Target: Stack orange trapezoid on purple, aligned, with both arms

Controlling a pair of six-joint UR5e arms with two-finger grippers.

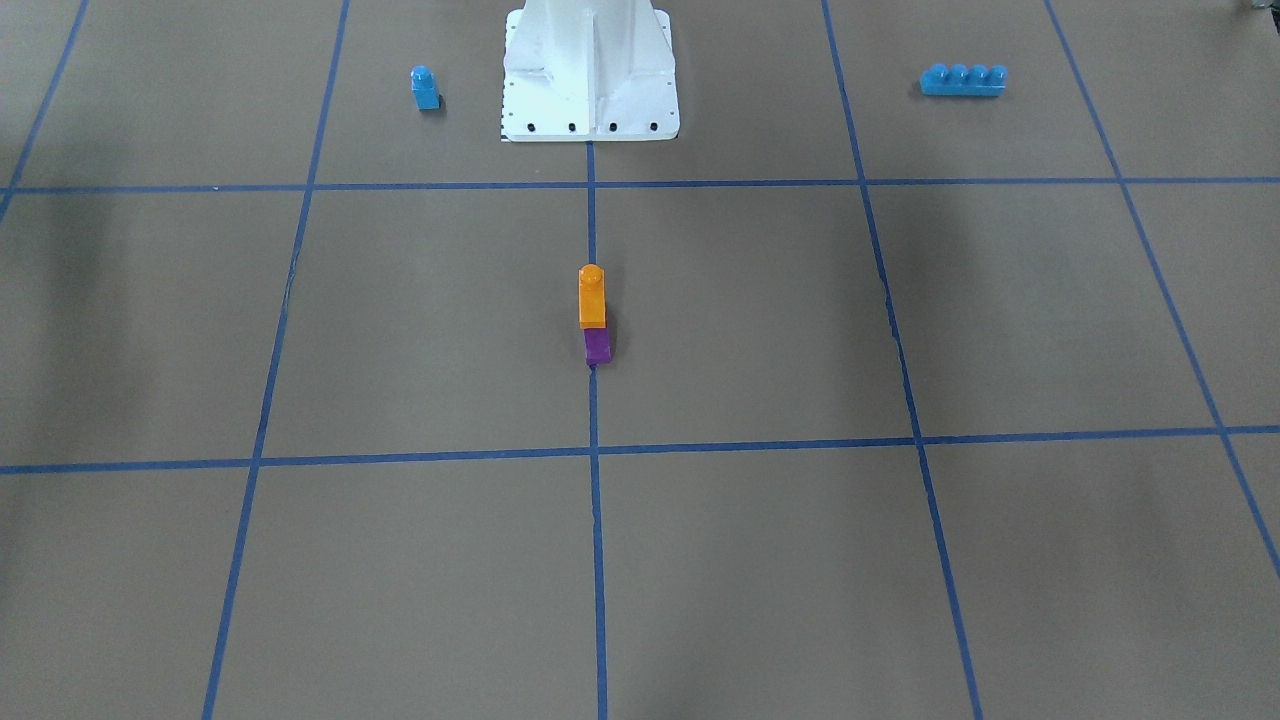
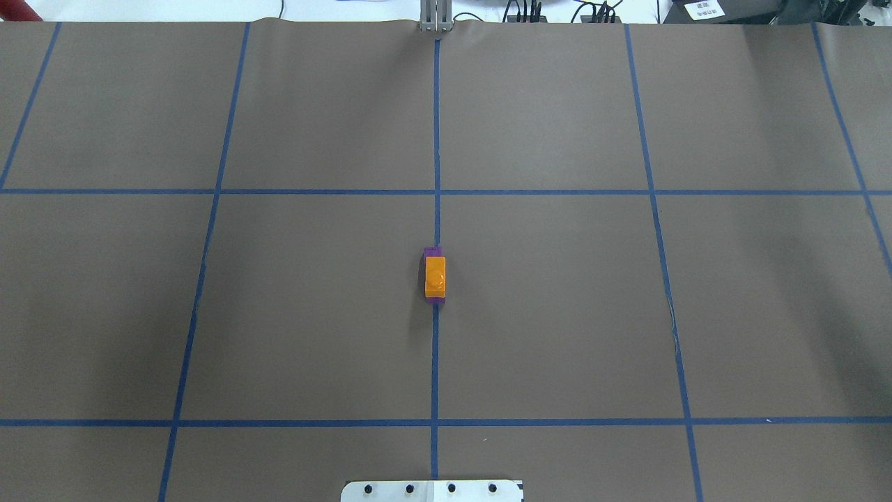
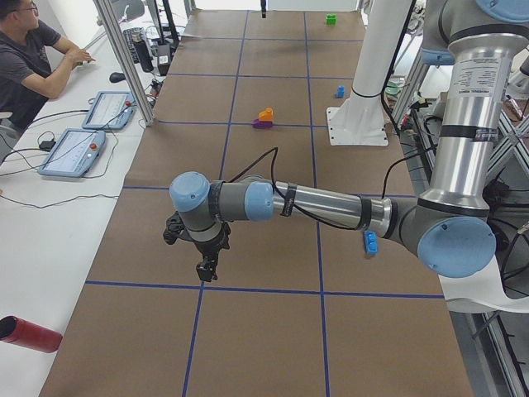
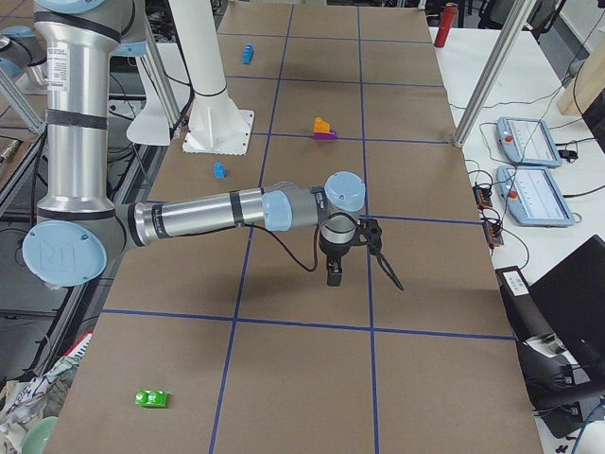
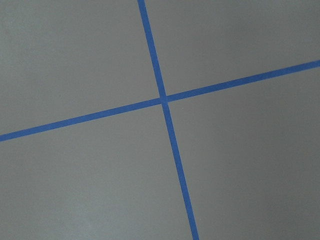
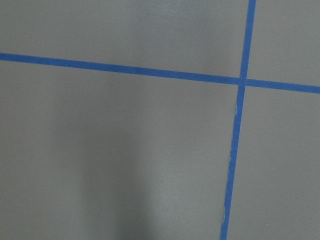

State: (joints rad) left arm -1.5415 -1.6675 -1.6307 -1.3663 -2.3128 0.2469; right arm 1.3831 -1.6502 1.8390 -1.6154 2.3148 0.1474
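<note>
The orange trapezoid (image 1: 592, 298) sits stacked on the purple brick (image 1: 597, 347) at the table's middle, on the blue centre tape line. From overhead the orange trapezoid (image 2: 435, 276) covers most of the purple brick (image 2: 433, 252), lengthwise in line with it. Both arms are far from the stack and show only in the side views. My left gripper (image 3: 202, 269) hangs over the table near its left end. My right gripper (image 4: 333, 277) hangs over the table near its right end. The left one is open; I cannot tell whether the right one is open or shut. Both wrist views show only bare brown table and tape lines.
A small blue single-stud brick (image 1: 425, 88) and a long blue four-stud brick (image 1: 963, 79) lie either side of the white robot base (image 1: 590, 70). A green brick (image 4: 150, 399) lies near the table's right end. An operator (image 3: 25, 58) sits beside the table.
</note>
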